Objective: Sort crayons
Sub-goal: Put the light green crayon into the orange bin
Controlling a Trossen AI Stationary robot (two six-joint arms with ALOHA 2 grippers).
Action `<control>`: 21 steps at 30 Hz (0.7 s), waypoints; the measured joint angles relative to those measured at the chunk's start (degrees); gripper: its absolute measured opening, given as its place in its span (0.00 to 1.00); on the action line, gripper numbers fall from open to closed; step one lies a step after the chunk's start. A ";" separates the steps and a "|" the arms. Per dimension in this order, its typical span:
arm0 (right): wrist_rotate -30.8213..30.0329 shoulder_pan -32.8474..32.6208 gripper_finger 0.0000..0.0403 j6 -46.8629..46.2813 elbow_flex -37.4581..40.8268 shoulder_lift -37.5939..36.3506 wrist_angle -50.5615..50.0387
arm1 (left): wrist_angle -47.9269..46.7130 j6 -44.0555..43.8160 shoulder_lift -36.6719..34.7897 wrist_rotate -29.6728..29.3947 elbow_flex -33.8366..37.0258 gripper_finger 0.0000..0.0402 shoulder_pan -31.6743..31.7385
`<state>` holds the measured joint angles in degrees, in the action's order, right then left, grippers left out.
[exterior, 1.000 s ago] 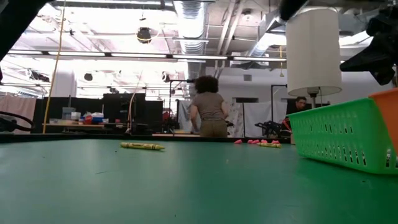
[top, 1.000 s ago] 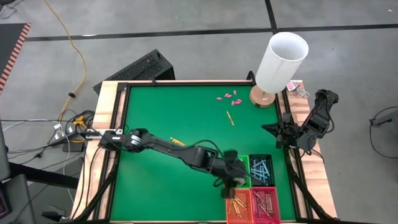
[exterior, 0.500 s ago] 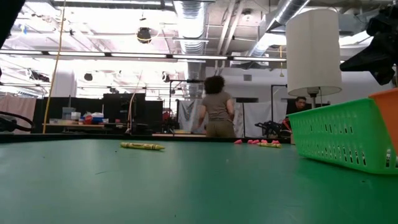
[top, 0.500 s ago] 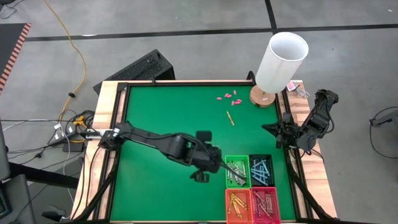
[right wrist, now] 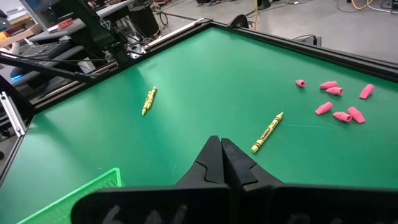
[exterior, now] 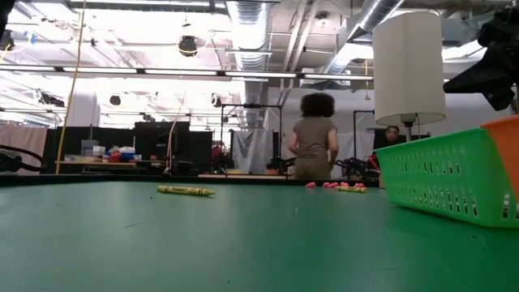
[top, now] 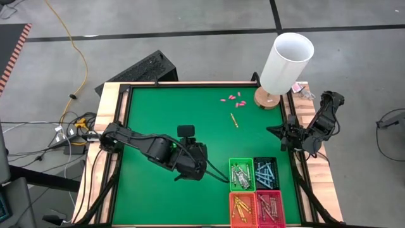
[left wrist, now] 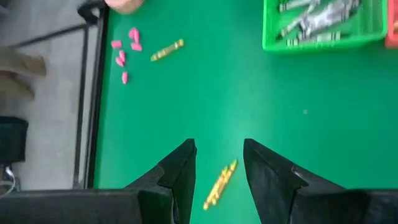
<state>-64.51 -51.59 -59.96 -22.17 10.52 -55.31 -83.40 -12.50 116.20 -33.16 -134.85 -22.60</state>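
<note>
Two yellow crayons lie loose on the green tabletop (top: 152,101). One crayon (left wrist: 221,184) lies well below the left gripper's (left wrist: 219,163) spread, empty fingers; the other crayon (right wrist: 267,132) lies just ahead of the right gripper's (right wrist: 221,151) fingers, pressed together. Four baskets (top: 256,191) hold sorted crayons.

A white lamp (top: 286,62) on a round wooden base (top: 268,99) is set at the far right corner of the green table (top: 164,114). Small pink pieces (top: 231,97) are scattered just left of the base. A black keyboard (top: 140,69) is seen beyond the table's near left corner. A person (exterior: 314,136) is seen standing in the room behind the table.
</note>
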 joint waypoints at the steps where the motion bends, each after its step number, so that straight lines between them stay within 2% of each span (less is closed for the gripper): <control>1: 0.03 0.00 0.00 0.00 0.00 0.00 0.00 | -1.26 -0.64 0.00 0.58 0.00 0.31 -0.02; 5: 0.06 0.00 0.00 0.03 0.00 0.02 -0.02 | -6.44 -6.25 -1.64 1.13 0.13 0.31 -0.55; 10: -0.02 0.02 0.00 0.47 0.00 0.00 -0.24 | -5.43 -8.83 -5.61 -3.87 -0.02 0.31 -3.55; 15: -0.04 0.00 0.00 0.48 0.00 0.00 -0.31 | -2.99 -10.59 -5.71 -5.24 0.16 0.31 -6.78; 18: -0.04 0.01 0.00 0.48 0.00 0.00 -0.33 | 5.55 -10.02 -5.79 -5.80 3.95 0.31 -8.32; 21: -0.04 0.01 0.00 0.48 0.00 0.00 -0.33 | 21.40 -8.01 -5.38 -3.65 8.92 0.31 -9.78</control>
<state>-64.55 -51.58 -59.48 -22.17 10.52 -55.64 -62.01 -20.51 110.83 -36.81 -125.93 -32.38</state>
